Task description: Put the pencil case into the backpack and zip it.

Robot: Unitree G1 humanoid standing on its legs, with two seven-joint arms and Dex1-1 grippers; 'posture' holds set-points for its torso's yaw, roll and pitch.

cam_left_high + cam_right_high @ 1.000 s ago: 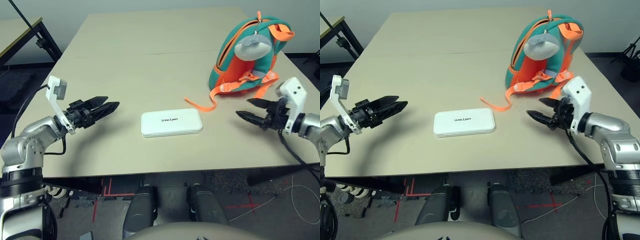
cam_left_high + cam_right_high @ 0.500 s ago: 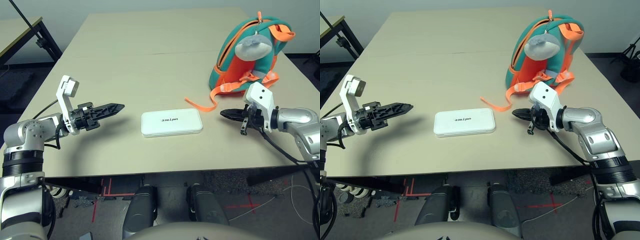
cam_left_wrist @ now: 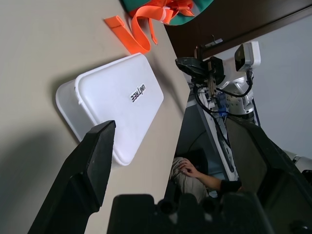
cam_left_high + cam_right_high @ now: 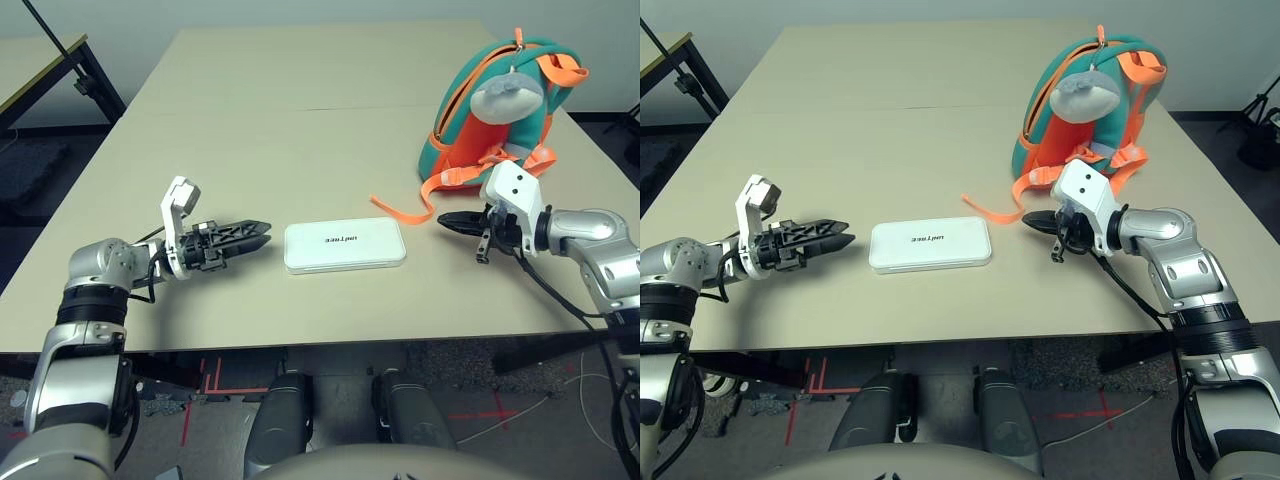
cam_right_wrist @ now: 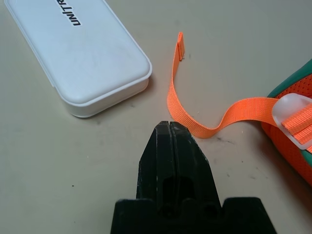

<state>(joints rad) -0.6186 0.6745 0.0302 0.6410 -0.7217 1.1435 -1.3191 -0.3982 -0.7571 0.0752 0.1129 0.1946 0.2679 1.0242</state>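
Meanwhile, the left gripper [image 4: 258,234] had been lowered toward the table [image 4: 250,120] and brought just beside the left end of the pencil case [image 4: 345,245], its fingers spread wide. The case lay flat at the table's middle, untouched. To its right, the right gripper [image 4: 447,219] had been pressed together on nothing near the loose orange strap [image 4: 400,212], while the backpack [image 4: 500,105] stood upright behind. A left-handed pickup was judged to be in preparation.

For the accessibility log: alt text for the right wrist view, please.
A shut black gripper points at a loose orange strap on a tan table, between a white pencil case and the edge of a backpack.
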